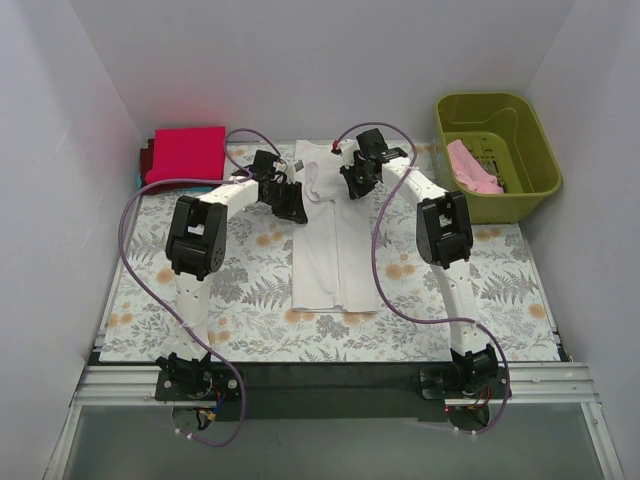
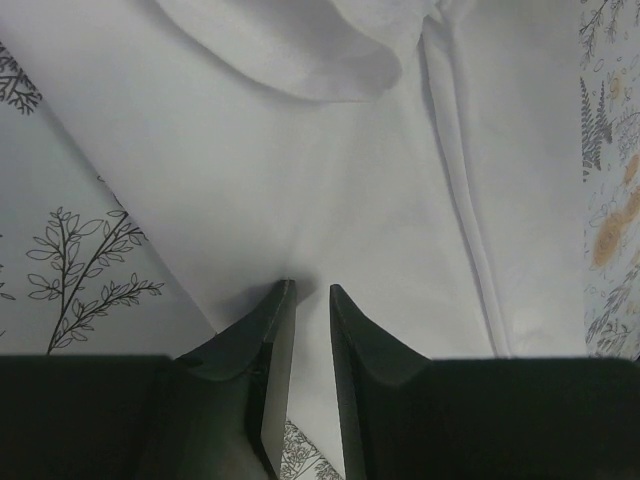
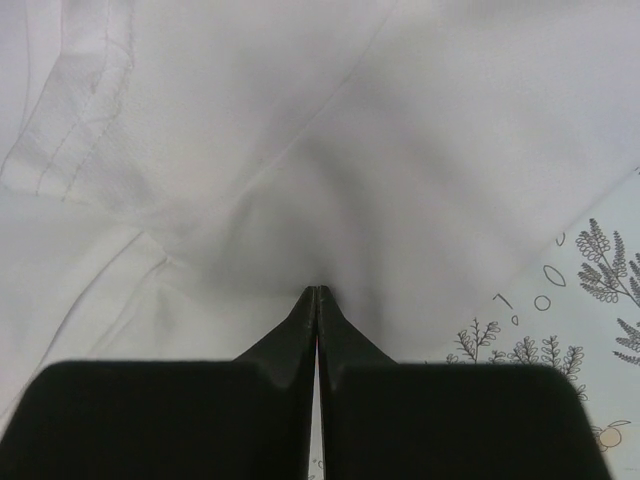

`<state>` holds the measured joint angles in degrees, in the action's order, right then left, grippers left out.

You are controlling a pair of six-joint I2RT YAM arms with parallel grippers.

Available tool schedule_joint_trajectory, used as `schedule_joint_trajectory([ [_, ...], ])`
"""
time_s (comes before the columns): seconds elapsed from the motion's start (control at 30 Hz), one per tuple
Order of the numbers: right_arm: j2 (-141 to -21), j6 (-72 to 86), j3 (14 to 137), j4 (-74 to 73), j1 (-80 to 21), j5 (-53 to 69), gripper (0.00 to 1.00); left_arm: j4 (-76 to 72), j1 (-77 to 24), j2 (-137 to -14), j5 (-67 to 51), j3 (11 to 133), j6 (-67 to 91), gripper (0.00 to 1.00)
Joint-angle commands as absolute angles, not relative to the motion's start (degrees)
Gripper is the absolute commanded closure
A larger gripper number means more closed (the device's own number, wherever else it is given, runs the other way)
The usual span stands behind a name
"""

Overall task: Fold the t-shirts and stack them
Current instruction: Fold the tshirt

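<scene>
White shirt (image 1: 335,260) lies mid-table (image 1: 250,290), a long narrow strip, collar end far. Right gripper (image 1: 356,180) sits at the collar end, jaws clamped tight on the cloth (creases run out from the tips in the wrist view). Left gripper (image 1: 292,203) is at the strip's left edge, fingers (image 2: 275,320) a narrow slit apart; cannot tell whether it pinches cloth. Red shirt (image 1: 185,152) lies folded at the far left. Pink shirt (image 1: 472,168) is in the basket (image 1: 530,140), far right. The right arm's cable (image 1: 378,250) loops along the strip's right edge.
</scene>
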<state>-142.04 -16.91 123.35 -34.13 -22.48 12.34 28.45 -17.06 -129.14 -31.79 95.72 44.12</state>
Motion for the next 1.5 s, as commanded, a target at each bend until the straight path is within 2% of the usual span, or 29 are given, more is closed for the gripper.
schedule_joint_trajectory([
  [0.0,-145.7,-17.6,125.1,-34.2,-21.7,8.7,0.99,31.7,-16.3,-130.7,-26.1,95.2,41.7,0.8],
  [0.07,-145.8,-18.1,126.5,-33.5,-21.4,9.1,0.94,31.6,-16.3,-130.3,-27.3,94.8,42.1,0.79],
  [0.2,-142.6,-18.6,128.0,-33.2,-21.2,11.8,0.74,30.5,-16.3,-126.4,-28.8,94.8,41.1,0.75],
  [0.23,-141.3,-18.6,127.5,-33.2,-21.3,12.5,0.65,30.2,-16.3,-124.1,-29.2,94.9,40.6,0.73],
  [0.3,-135.6,-18.8,126.0,-33.2,-21.3,15.9,0.56,30.6,-16.3,-121.2,-29.8,95.5,39.0,0.68],
  [0.33,-133.3,-19.0,125.3,-33.2,-21.3,17.0,0.46,30.6,-16.1,-119.8,-30.2,95.5,37.3,0.65],
  [0.4,-126.8,-19.9,123.1,-33.2,-21.3,19.6,0.37,30.8,-15.9,-114.8,-30.9,95.5,35.6,0.56],
  [0.43,-124.6,-20.4,122.3,-33.2,-21.3,20.3,0.29,30.8,-15.8,-112.7,-31.1,94.8,33.4,0.52],
  [0.47,-120.4,-21.1,120.6,-33.1,-21.3,21.0,0.25,30.8,-15.7,-108.9,-31.1,94.1,32.4,0.48],
  [0.5,-118.3,-22.1,119.4,-33.0,-21.3,22.0,0.21,30.8,-15.7,-106.5,-31.5,93.4,31.1,0.36],
  [0.57,-112.7,-22.9,115.2,-32.8,-21.3,22.4,0.2,30.1,-15.8,-99.9,-32.5,90.5,28.3,0.26],
  [0.6,-110.9,-23.2,113.7,-32.8,-21.3,22.1,0.2,29.5,-15.8,-97.8,-33.8,89.3,28.0,0.17],
  [0.67,-106.1,-23.9,110.0,-32.9,-21.4,21.7,0.19,25.4,-15.8,-91.4,-34.9,84.2,28.8,0.15],
  [0.73,-102.9,-29.9,104.6,-36.4,-21.3,24.2,0.08,22.2,-15.9,-87.6,-36.4,79.6,29.7,0.14],
  [0.8,-97.8,-35.7,100.6,-40.1,-21.4,30.9,0.05,24.7,-16.0,-83.7,-38.0,76.8,23.9,0.09],
  [0.83,-95.5,-37.7,94.1,-41.6,-21.4,32.4,0.02,27.7,-16.0,-82.8,-43.4,76.3,20.4,0.09],
  [0.9,-88.3,-42.2,86.4,-41.5,-22.7,33.5,0.02,36.8,-16.6,-80.9,-46.7,72.4,12.2,0.09],
  [0.97,-81.5,-45.9,75.4,-41.4,-24.9,32.9,0.05,39.8,-17.5,-75.7,-50.0,66.7,8.6,0.09],
  [1.03,-77.3,-48.0,64.8,-40.7,-26.7,32.3,0.11,40.6,-20.7,-68.3,-50.1,56.0,3.0,0.1],
  [1.1,-72.3,-48.9,58.7,-36.7,-31.0,29.6,0.2,37.9,-24.7,-63.7,-46.3,45.7,1.1,0.16],
  [1.17,-68.5,-48.7,50.5,-29.9,-35.4,27.7,0.28,33.7,-31.7,-58.4,-41.0,40.2,1.2,0.26],
  [1.2,-67.7,-48.9,47.9,-27.4,-37.0,25.2,0.36,32.0,-33.6,-57.2,-39.5,37.9,1.9,0.29],
  [1.3,-67.7,-49.6,41.8,-19.5,-42.4,20.5,0.43,26.3,-38.4,-57.6,-33.6,32.8,4.3,0.36],
  [1.4,-70.1,-51.1,39.6,-14.4,-44.9,18.5,0.48,23.0,-39.3,-61.4,-31.7,32.2,4.0,0.42],
  [1.47,-71.8,-52.6,38.9,-13.2,-45.6,18.4,0.49,20.2,-40.0,-63.3,-30.8,32.1,3.8,0.42],
])
